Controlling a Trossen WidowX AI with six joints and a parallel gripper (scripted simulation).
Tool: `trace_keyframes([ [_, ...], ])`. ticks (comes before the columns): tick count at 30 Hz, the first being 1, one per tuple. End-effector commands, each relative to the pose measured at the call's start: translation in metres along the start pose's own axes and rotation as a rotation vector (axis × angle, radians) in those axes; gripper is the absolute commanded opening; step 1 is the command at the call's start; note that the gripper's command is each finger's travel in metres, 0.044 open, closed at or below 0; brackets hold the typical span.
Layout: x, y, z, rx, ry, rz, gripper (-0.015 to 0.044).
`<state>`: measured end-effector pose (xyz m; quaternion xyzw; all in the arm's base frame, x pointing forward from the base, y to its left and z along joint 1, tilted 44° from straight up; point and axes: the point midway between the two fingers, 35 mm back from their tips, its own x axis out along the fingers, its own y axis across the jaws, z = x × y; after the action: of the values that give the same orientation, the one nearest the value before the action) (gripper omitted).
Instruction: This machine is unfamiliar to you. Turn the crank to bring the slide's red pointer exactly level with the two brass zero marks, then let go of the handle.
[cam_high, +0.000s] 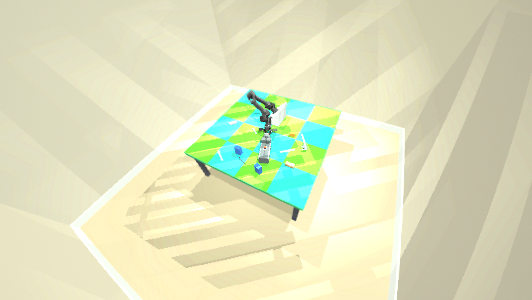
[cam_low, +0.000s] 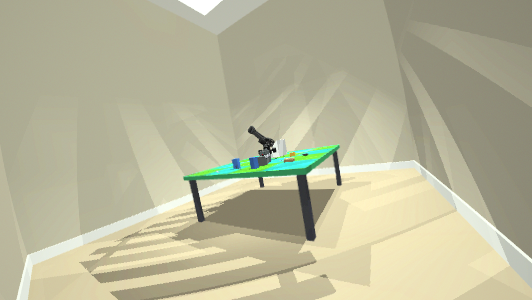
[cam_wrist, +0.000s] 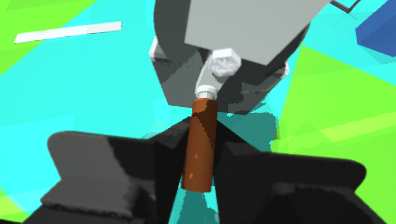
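The grey machine (cam_high: 264, 154) (cam_wrist: 240, 30) stands on the table, with its dark base (cam_low: 264, 161) toward the table's front. Its crank has a pale arm with a hexagonal end (cam_wrist: 225, 62) and a brown cylindrical handle (cam_wrist: 199, 165). My gripper (cam_wrist: 201, 123) (cam_high: 267, 132) is shut on the handle, with one black finger on each side of it. The handle's end shows between the fingers in the wrist view. A tiny reddish spot shows on the machine in the top view, too small to read as the pointer. The brass zero marks cannot be made out.
Two blue objects (cam_high: 238, 150) (cam_high: 258, 169) (cam_low: 236, 163) (cam_low: 254, 163) stand near the machine. A white panel (cam_high: 278, 114) (cam_low: 281, 148) stands beside the arm. A white strip (cam_wrist: 70, 32) and a small orange-brown piece (cam_high: 290, 164) (cam_low: 289, 160) lie on the chequered table.
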<state>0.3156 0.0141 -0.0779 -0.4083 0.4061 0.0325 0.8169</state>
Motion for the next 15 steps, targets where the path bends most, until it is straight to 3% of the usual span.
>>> trace_keyframes([
  [1,0.001,-0.0091,-0.0011,0.012,0.008,-0.023,0.0],
  [15,0.0003,-0.0124,-0.001,0.012,0.008,-0.023,0.0],
])
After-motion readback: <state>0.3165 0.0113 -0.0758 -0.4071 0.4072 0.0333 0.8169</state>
